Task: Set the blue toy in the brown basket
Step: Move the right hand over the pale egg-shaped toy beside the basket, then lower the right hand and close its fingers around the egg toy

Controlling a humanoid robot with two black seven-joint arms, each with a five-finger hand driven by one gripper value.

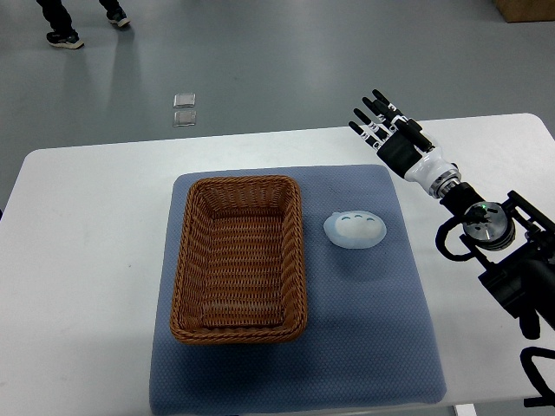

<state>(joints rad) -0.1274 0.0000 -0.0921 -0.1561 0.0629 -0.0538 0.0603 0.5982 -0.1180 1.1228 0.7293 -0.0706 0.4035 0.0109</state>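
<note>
A white counter is seen from above, with a blue-grey mat laid across its middle. On the left part of the mat a brown basket of woven wicker is set, rectangular and with nothing inside it. The blue toy, a pale, rounded piece, is found on the mat just beside the basket's right rim, apart from it and not touched by anything.

The right arm is brought in from the picture's right edge, and the right robot hand is held over the counter's far right area, above and to the right of the toy and well apart from it. Its black fingers are spread wide and extended, and nothing is held in them.

On the grey floor beyond the counter, 2 small square plates are seen, and a person's shoes are shown at the top left
</note>
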